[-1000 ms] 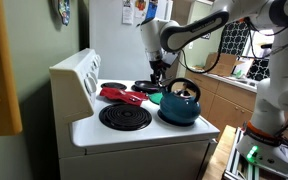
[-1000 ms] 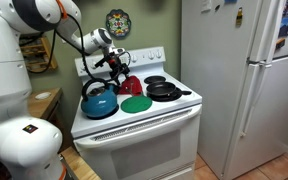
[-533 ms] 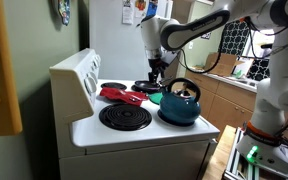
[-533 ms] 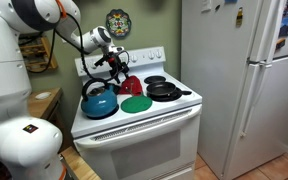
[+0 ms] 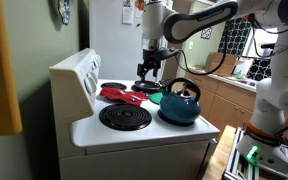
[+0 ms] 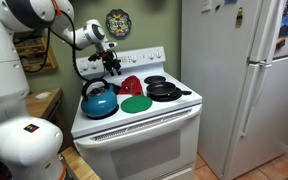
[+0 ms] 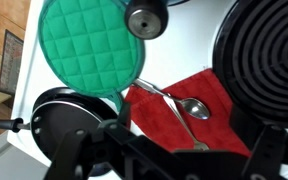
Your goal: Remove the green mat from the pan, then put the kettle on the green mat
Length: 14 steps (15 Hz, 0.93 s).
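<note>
Green mat [image 6: 137, 104]: flat on white stove [image 6: 149, 135] top, front middle, clear of pan [image 6: 164, 91]; at 5 o'clock from gripper [image 6: 111, 63] and well below it. Gripper raised over back of stove, fingers spread, nothing held (fingers blurry in wrist view). Kettle [image 6: 100, 100] just beside mat at 9 o'clock; pan near at 2 o'clock. Red cloth [image 7: 174, 100] with spoon [image 7: 187, 106] behind mat. White fridge [image 6: 234, 80] at 3 o'clock of stove; round plaque [image 6: 118, 22] on green wall at 12.

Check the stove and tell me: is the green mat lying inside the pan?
No, in an exterior view the green mat lies flat on the stovetop beside the pan, not in it.
</note>
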{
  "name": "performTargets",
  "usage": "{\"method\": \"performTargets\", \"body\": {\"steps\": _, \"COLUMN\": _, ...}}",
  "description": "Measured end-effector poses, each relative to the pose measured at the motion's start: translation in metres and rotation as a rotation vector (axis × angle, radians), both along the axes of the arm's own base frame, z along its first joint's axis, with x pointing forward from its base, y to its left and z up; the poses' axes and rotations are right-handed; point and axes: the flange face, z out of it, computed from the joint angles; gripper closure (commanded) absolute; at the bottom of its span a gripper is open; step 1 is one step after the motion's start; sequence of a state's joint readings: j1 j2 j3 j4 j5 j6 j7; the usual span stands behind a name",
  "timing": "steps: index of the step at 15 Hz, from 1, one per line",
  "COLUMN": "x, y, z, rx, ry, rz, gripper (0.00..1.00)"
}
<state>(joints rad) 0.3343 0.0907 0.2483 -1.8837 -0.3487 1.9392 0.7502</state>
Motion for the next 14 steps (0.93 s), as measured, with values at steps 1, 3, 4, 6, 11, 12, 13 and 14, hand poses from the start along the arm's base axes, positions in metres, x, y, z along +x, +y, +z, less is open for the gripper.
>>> {"method": "performTargets", "body": {"steps": 1, "x": -0.008, "y": 0.010, "z": 0.006, "rx": 0.013, "ry": -0.011, "rz": 0.000, "gripper": 0.00}}
{"method": "performTargets", "body": {"steps": 3, "x": -0.030, "y": 0.030, "z": 0.014, "rx": 0.021, "ry": 0.002, "rz": -0.006, "gripper": 0.00}}
{"method": "performTargets", "body": {"steps": 4, "x": -0.042, "y": 0.038, "z": 0.016, "rx": 0.019, "ry": 0.016, "rz": -0.010, "gripper": 0.00}}
{"method": "performTargets", "body": {"steps": 6, "x": -0.064, "y": 0.050, "z": 0.020, "rx": 0.005, "ry": 0.044, "rz": -0.024, "gripper": 0.00}}
{"method": "performTargets", "body": {"steps": 11, "x": -0.099, "y": 0.054, "z": 0.027, "rx": -0.050, "ry": 0.063, "rz": -0.066, "gripper": 0.00}}
{"method": "performTargets", "body": {"steps": 12, "x": -0.100, "y": 0.052, "z": 0.026, "rx": -0.052, "ry": 0.063, "rz": -0.067, "gripper": 0.00}}
{"method": "performTargets", "body": {"steps": 13, "x": -0.100, "y": 0.052, "z": 0.026, "rx": -0.053, "ry": 0.063, "rz": -0.068, "gripper": 0.00}}
{"method": "performTargets", "body": {"steps": 14, "x": -0.100, "y": 0.052, "z": 0.025, "rx": -0.054, "ry": 0.064, "rz": -0.068, "gripper": 0.00}}
